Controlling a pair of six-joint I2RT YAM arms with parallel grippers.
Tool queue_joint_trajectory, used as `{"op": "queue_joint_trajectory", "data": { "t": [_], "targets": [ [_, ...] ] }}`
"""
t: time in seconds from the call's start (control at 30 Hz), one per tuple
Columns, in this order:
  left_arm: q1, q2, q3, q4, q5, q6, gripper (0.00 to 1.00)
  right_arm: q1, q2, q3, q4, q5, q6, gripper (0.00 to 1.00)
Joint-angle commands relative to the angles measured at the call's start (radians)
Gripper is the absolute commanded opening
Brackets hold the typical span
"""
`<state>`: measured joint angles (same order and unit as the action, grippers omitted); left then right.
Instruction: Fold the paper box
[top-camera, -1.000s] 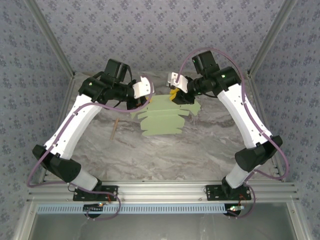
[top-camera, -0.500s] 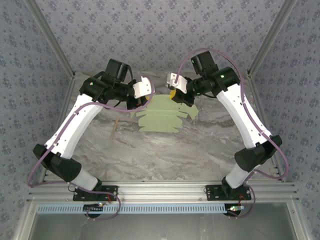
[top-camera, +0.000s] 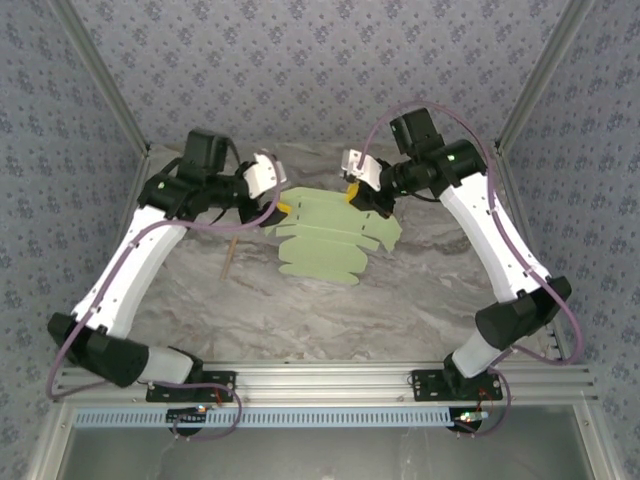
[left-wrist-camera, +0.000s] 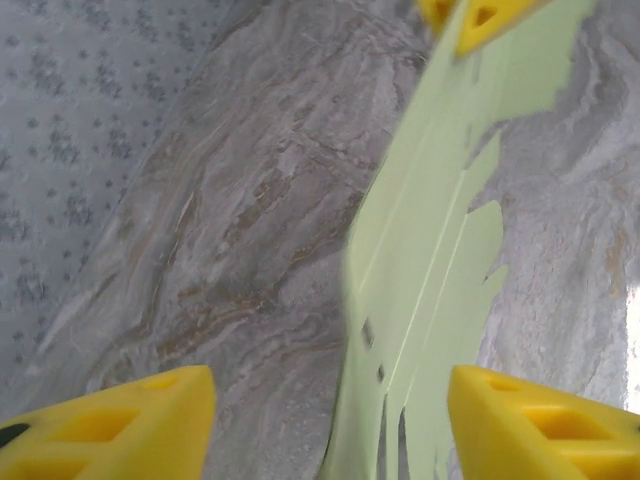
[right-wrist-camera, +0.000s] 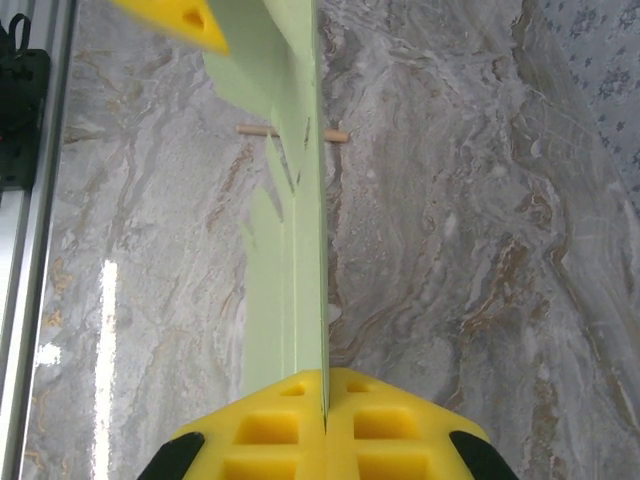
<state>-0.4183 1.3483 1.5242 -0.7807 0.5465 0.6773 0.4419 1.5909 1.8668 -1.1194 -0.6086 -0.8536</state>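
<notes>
Two arms reach in from either side toward the far middle of the bench (top-camera: 420, 290). The paper box (top-camera: 325, 240) sits between them as an unfolded, pale green sheet with scalloped flaps and tabs along its edges.

The right gripper (top-camera: 352, 193) meets the sheet's far right corner. In the right wrist view its yellow fingers (right-wrist-camera: 270, 430) are pressed together with the thin card pinched edge-on in the seam between them, so this gripper is clamped on the paper box. From there the sheet runs away from the camera as a narrow green band raised above the marble.

The left gripper (top-camera: 281, 208) is at the sheet's far left corner. In the left wrist view its two yellow pads (left-wrist-camera: 110, 420) stand wide apart, with the card passing through the gap between them. Neither pad touches the card, so these jaws are open and hold nothing. At the top of that view, the other arm's yellow tips grip the far end of the sheet.

From above, the sheet's near edge slopes down toward the middle of the bench. Whether that edge rests on the surface cannot be told.

A thin tan stick (top-camera: 230, 258) lies on the bench just to the left of the sheet, nearer the left edge. It is clear of both the card and the grippers.
</notes>
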Motion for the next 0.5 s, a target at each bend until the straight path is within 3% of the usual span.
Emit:
{"op": "queue_joint_trajectory", "data": {
  "t": [0.0, 0.2, 0.47],
  "targets": [
    [0.046, -0.117, -0.151, 0.228, 0.138, -0.123, 0.69, -0.029, -0.085, -0.068, 0.036, -0.090, 0.033, 0.00],
    [0.096, -0.165, -0.367, 0.433, 0.298, -0.281, 0.70, -0.079, -0.152, -0.162, 0.116, -0.170, 0.089, 0.00],
    [0.090, -0.132, -0.454, 0.525, 0.409, -0.346, 0.71, -0.108, -0.154, -0.161, 0.121, -0.180, 0.100, 0.00]
  ]
}}
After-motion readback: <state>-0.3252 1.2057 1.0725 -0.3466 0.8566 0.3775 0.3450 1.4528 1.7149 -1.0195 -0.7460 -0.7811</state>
